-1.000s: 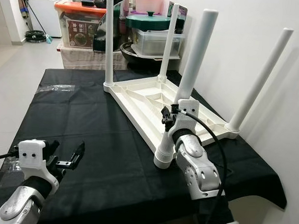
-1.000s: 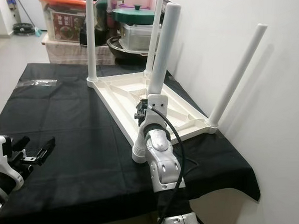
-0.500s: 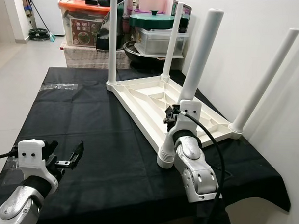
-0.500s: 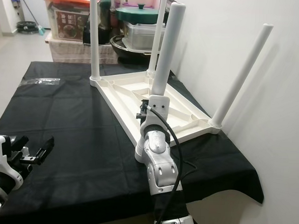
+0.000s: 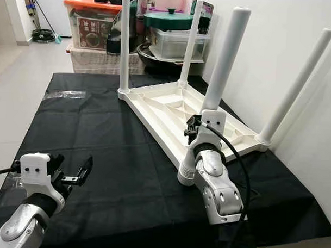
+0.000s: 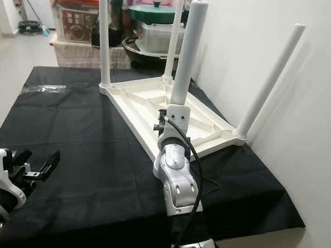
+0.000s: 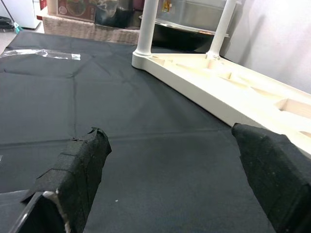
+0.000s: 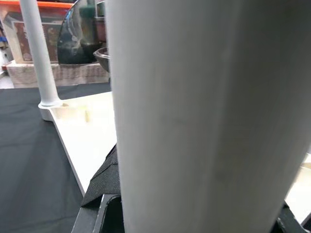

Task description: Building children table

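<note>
Your left pincer (image 5: 76,174) hangs at the near left over the black cloth (image 5: 100,132) that covers the bench, fingers spread wide apart and holding nothing. In the left wrist view the two padded fingertips (image 7: 80,162) stand well apart, with bare cloth between them. A strip of clear plastic wrap (image 5: 63,96) lies flat on the cloth at the far left.

The white children's table (image 5: 171,110) lies upside down on the bench, right of centre, its ribbed underside facing up. It sits well apart from your left pincer, to that pincer's right and farther away. Four white legs stand up from its corners: the far-left leg (image 5: 124,43), the far-right leg (image 5: 190,43), the near-left leg (image 5: 224,63) and the near-right leg (image 5: 297,85), which stands just beside the white wall (image 5: 277,41).

Your right pincer (image 5: 193,130) is at the near-left leg, low on the shaft just above its ribbed base (image 5: 185,169). In the right wrist view the leg's shaft fills the space between the black fingers (image 8: 104,179), so the pincer is clamped around that leg.

Beyond the bench's far edge stand an orange-lidded storage box (image 5: 87,23) and a pot with a green lid (image 5: 172,21).
</note>
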You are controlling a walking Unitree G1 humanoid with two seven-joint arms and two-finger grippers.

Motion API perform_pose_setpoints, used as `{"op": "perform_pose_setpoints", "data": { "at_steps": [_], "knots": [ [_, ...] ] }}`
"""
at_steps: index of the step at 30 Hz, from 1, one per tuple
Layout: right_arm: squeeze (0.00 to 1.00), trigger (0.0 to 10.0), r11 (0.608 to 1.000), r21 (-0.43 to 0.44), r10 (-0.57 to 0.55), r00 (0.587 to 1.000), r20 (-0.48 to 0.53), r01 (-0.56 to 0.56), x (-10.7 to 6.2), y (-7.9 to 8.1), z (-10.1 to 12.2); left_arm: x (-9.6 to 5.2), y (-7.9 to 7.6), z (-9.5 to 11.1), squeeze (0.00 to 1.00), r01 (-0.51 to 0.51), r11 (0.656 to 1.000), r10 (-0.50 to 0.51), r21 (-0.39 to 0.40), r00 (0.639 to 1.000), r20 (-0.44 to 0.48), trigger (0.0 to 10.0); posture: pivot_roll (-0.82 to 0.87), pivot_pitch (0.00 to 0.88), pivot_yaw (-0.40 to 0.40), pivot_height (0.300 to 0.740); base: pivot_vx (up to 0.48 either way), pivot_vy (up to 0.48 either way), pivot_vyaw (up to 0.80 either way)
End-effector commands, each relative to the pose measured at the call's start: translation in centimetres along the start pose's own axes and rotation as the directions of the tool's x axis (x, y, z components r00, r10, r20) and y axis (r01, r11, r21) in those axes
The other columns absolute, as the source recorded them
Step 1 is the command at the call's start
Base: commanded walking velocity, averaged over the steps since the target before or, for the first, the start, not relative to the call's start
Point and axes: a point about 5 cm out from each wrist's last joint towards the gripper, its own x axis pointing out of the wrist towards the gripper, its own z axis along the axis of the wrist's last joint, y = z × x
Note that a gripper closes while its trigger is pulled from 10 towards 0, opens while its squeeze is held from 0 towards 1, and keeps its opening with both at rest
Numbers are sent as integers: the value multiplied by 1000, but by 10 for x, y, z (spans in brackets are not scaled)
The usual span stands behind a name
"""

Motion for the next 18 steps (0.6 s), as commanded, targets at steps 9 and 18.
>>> {"op": "perform_pose_setpoints", "data": {
  "at_steps": [9,18],
  "knots": [
    [0,10000,995,-39,-102,981,-166,97,-1,-18,-34,2,0,-2,0,12,1000,-12,8,1000,-7,10000,-5,0,-81,740,0,0,0],
    [0,10000,992,-24,-129,974,-187,127,-1,-24,-38,3,1,-4,0,14,1000,-14,10,1000,-13,10000,-4,0,-81,740,0,0,0]
  ]
}}
